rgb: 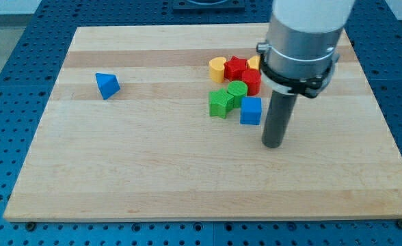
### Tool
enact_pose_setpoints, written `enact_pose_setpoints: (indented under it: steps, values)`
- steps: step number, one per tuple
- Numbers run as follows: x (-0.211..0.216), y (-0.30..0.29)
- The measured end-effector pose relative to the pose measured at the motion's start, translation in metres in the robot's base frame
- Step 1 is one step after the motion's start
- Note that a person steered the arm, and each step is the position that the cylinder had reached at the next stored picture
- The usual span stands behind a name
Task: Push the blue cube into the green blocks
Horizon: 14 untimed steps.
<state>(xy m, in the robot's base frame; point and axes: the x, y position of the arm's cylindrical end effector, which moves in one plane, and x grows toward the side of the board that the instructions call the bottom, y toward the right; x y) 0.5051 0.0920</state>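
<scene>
The blue cube point(251, 110) sits right of centre on the wooden board point(153, 171). It touches a green round block at its upper left; a green star-shaped block point(220, 103) is on its left, a small gap away. My tip point(273, 144) is on the board to the lower right of the blue cube, a short gap away from it. The arm's white body point(303, 37) hangs over the board's upper right.
A blue triangular block point(106, 85) lies alone at the view's left. Above the green blocks cluster a yellow heart-like block point(217, 69), a red star block point(236, 67), a red round block point(251, 80) and a yellow block point(253, 63) partly hidden by the arm.
</scene>
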Motion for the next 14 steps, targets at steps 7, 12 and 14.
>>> enact_pose_setpoints:
  steps: [7, 12, 14]
  values:
    - [-0.030, -0.039]
    - [-0.017, -0.034]
    - [-0.017, 0.005]
